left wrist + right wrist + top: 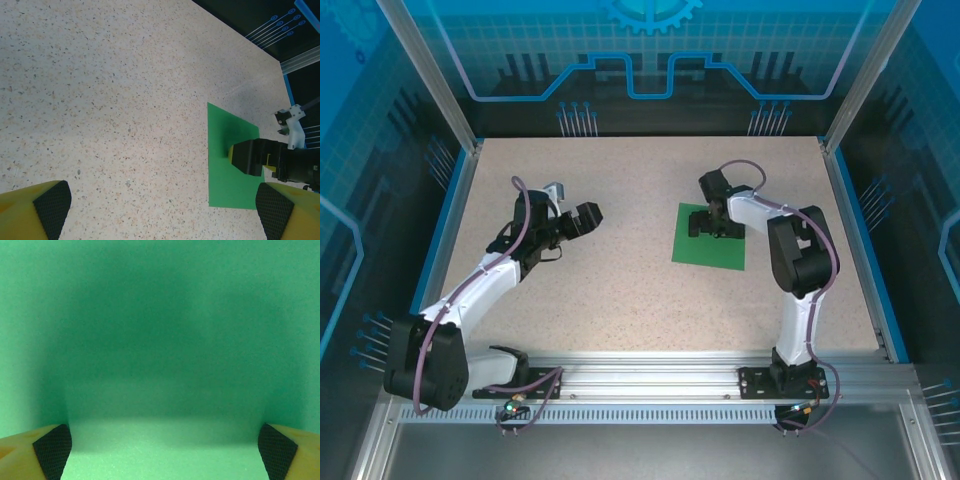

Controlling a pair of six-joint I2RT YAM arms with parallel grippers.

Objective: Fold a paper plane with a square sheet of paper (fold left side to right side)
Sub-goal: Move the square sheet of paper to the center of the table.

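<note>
— Square sheet of paper (708, 250), where did it lie in the overhead view?
— Flat on the speckled, stone-like surface (620, 300), right of centre, a matte bright green square turned slightly askew. The right arm (800, 250), white and black with a purple cable, bent over it. The right jaws stood over the sheet's middle.
— And the left arm (485, 280)?
— It reached over bare surface well apart from the sheet, with the left jaws pointing toward it. From up there I couldn't tell how wide either pair stood.
— Did the left wrist view settle that?
— For the left jaws, yes. Two yellow fingers with black cross-hatched pads (52, 207) sat at the bottom corners, spread wide, with nothing between them but beige granular surface (100, 100). Beyond lay the sheet (222, 187), its edges straight and its corners crisp. The right jaws, boxy and black from this side, were on it or just above it; which, I couldn't say.
— The right wrist view?
— Green paper (160, 340), blurred and finely grained, with a soft dark shadow across the upper part. Yellow fingers with knurled black pads (52, 452) stood far apart at the lower corners. The right jaws were open and gripping nothing, with the flat sheet close beneath them.
</note>
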